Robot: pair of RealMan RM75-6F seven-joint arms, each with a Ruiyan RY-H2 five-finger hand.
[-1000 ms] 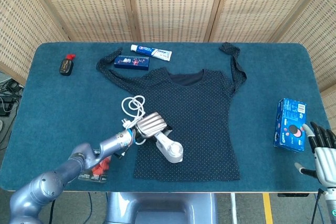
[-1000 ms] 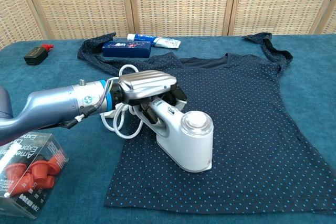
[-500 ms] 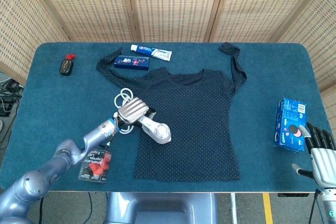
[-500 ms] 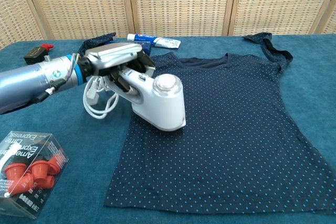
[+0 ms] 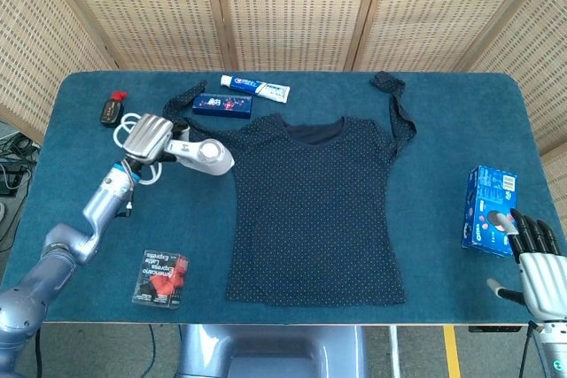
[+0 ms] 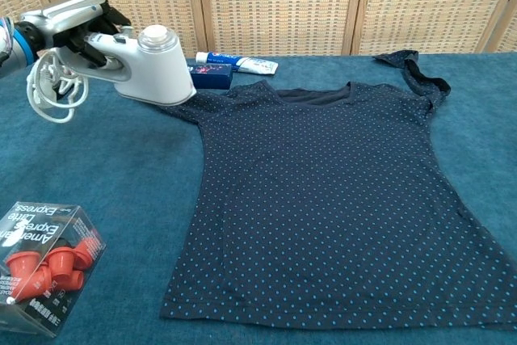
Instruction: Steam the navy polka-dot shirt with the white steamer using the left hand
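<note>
The navy polka-dot shirt (image 5: 319,205) (image 6: 339,199) lies flat in the middle of the blue table, sleeves spread toward the back. My left hand (image 5: 148,136) (image 6: 69,18) grips the handle of the white steamer (image 5: 205,156) (image 6: 153,66), held above the shirt's left sleeve at the left shoulder. The steamer's coiled white cord (image 5: 137,150) (image 6: 52,90) dangles beside the hand. At the table's front right corner, my right hand (image 5: 536,263) rests with fingers apart, holding nothing; the chest view does not show it.
A toothpaste tube (image 5: 255,87) and a dark blue box (image 5: 222,104) lie at the back. A small black bottle with a red cap (image 5: 112,109) sits back left. A clear box of red pieces (image 5: 160,278) (image 6: 40,264) is front left. A blue carton (image 5: 489,210) stands right.
My left hand has carried the steamer from the shirt's lower left hem up and back-left to the left sleeve, lifting it higher. The right hand has barely moved.
</note>
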